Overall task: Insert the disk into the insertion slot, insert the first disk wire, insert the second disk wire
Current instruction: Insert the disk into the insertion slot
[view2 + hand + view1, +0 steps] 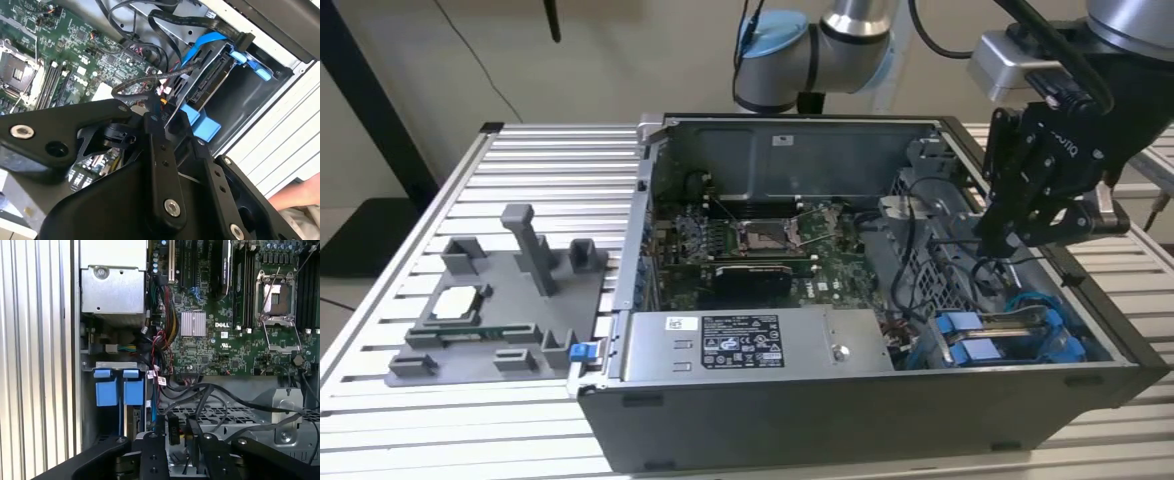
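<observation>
At the near corner of the open grey computer case (854, 425), on the exterior view's right, the silver-grey disk (974, 350) in its blue plastic frame sat in the grey perforated insertion slot (923, 285). Beyond it hung the black claw (991, 250), grip impossible to tell.

You have a dark grey computer case (854, 420) of painted sheet metal, matt and smooth. It stands on a silver ribbed table (520, 170) of aluminium-looking slats with a dull sheen. The disk (134, 392) has a bright blue plastic carrier, smooth and slightly glossy. The grey perforated drive cage (220, 412) is bare metal, matt. The green circuit board (210, 350) is lacquered and shiny; its small finned heat sink (193, 323) is bright metal. The black gripper (994, 250) looks matt.
</observation>
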Controlling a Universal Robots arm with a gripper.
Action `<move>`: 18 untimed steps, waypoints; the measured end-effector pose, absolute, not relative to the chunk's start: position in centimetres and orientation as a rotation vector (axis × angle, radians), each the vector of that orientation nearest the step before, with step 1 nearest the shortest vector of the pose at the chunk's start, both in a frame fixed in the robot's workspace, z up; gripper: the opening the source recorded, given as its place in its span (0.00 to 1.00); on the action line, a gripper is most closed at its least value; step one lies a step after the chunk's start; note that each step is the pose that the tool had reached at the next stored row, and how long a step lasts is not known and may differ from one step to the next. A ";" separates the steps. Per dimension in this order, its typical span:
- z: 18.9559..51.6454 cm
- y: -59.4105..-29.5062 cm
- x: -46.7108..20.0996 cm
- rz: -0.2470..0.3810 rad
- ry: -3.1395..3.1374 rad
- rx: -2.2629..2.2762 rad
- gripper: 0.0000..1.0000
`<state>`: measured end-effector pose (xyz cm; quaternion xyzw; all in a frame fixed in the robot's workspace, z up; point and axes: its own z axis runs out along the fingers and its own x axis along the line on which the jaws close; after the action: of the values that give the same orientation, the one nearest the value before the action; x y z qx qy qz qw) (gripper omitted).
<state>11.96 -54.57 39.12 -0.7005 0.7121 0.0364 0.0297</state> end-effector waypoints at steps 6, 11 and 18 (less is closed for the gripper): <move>39.1 -54.6 12.0 0.112 2.196 -2.160 0.00; 39.1 -54.6 12.0 0.112 2.196 -2.160 0.00; 38.9 -54.9 12.2 0.112 2.196 -2.160 0.00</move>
<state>12.15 -54.85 38.89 -0.7005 0.7121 0.0364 0.0297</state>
